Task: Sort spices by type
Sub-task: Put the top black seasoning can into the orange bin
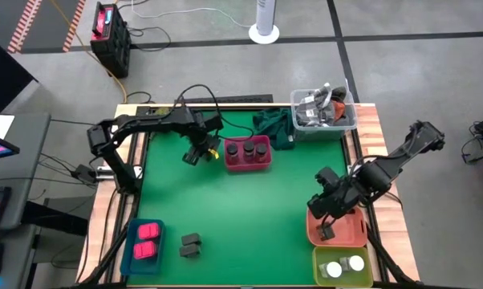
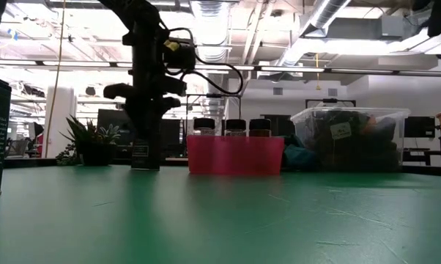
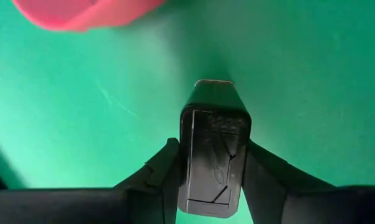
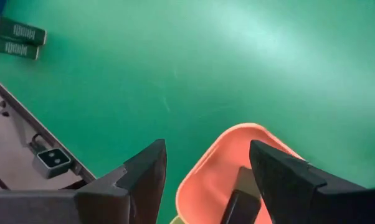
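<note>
My left gripper (image 1: 195,154) is shut on a dark grey box (image 3: 213,155), just left of the pink tray (image 1: 248,163), which holds three dark brown jars (image 2: 235,127). My right gripper (image 4: 207,149) hangs open over the orange tray (image 1: 342,233), where another dark box (image 4: 236,206) lies. Two more grey boxes (image 1: 191,245) lie on the mat near the near edge. Pink packets (image 1: 148,241) lie in the blue tray. Two white-capped jars (image 1: 343,266) stand in the green tray. My left gripper pinches the dark grey box between its two fingers (image 3: 166,171), one on each broad side (image 3: 186,162). The fingers come from above, pointing down. In the low view the box (image 2: 140,155) stands upright below them, its lower end at the mat; whether it touches, I cannot tell.
A clear plastic tub of grey clutter (image 1: 323,111) stands at the far right corner, with a dark green cloth (image 1: 273,127) beside it. The blue tray (image 1: 129,241) sits at the near left, the green tray (image 1: 363,277) at the near right. Bare green mat (image 1: 257,209) lies between.
</note>
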Controlling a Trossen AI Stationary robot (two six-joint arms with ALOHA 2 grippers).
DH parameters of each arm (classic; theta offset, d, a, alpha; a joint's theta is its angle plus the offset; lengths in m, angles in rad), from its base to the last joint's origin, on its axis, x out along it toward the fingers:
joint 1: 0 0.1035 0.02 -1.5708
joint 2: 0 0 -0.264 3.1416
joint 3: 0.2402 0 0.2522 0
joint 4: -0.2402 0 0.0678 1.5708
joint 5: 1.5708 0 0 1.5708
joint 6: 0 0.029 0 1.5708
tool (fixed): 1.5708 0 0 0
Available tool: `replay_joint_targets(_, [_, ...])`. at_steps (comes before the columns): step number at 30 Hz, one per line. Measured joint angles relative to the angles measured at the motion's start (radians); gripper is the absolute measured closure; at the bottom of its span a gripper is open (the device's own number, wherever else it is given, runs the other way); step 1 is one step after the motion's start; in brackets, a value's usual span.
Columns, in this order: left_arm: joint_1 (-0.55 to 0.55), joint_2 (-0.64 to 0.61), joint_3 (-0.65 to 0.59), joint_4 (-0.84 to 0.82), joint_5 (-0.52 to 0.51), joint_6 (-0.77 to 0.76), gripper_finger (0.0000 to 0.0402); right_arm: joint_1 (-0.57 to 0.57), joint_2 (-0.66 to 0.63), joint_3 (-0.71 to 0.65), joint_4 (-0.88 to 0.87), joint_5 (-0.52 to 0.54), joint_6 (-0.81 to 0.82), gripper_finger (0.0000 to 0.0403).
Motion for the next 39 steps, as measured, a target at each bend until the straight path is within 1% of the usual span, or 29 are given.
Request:
replay_joint_targets(2, [-0.014,0.000,0.001,-0.025,0.024,-0.070,0.0269,-0.006,-0.010,0.000,-0.016,0.003,0.000,0.0147])
replay_joint_targets(4, [-0.033,0.000,0.001,-0.048,0.073,-0.132,0.0260,-0.015,-0.018,0.000,-0.028,0.005,-0.011,0.0147])
replay_joint_targets(7, [-0.081,0.000,0.000,-0.051,0.132,-0.217,0.0254,-0.041,-0.020,0.000,-0.024,0.005,-0.061,0.0147])
replay_joint_targets(9, [-0.124,0.000,0.000,-0.043,0.150,-0.272,0.0255,-0.059,-0.020,0.000,-0.021,0.007,-0.096,0.0147])
replay_joint_targets(15, [-0.289,0.001,-0.001,0.009,0.151,-0.455,0.0257,-0.106,-0.020,0.000,-0.020,0.011,-0.190,0.0147])
replay_joint_targets(17, [-0.349,0.002,-0.001,0.063,0.132,-0.516,0.0256,-0.118,-0.020,0.000,-0.022,0.011,-0.229,0.0147])
replay_joint_targets(21, [-0.453,0.003,-0.002,0.204,0.040,-0.647,0.0256,-0.138,-0.020,0.000,-0.023,0.010,-0.294,0.0147])
replay_joint_targets(23, [-0.489,0.003,-0.002,0.268,0.010,-0.719,0.0256,-0.138,-0.020,0.000,-0.023,0.010,-0.326,0.0147])
replay_joint_targets(27, [-0.532,0.003,-0.002,0.372,-0.008,-0.833,0.0256,-0.133,-0.020,0.000,-0.010,0.009,-0.397,0.0147])
replay_joint_targets(31, [-0.561,0.003,-0.002,0.411,-0.076,-0.880,0.0254,-0.134,-0.019,0.000,0.004,0.009,-0.428,0.0147])
replay_joint_targets(34, [-0.579,0.003,-0.002,0.433,-0.135,-0.887,0.0240,-0.134,-0.019,0.000,0.020,0.009,-0.442,0.0147])
replay_joint_targets(39, [-0.583,0.023,0.000,0.439,-0.129,-0.909,0.0201,-0.134,-0.019,0.000,0.067,0.007,-0.475,0.0147])
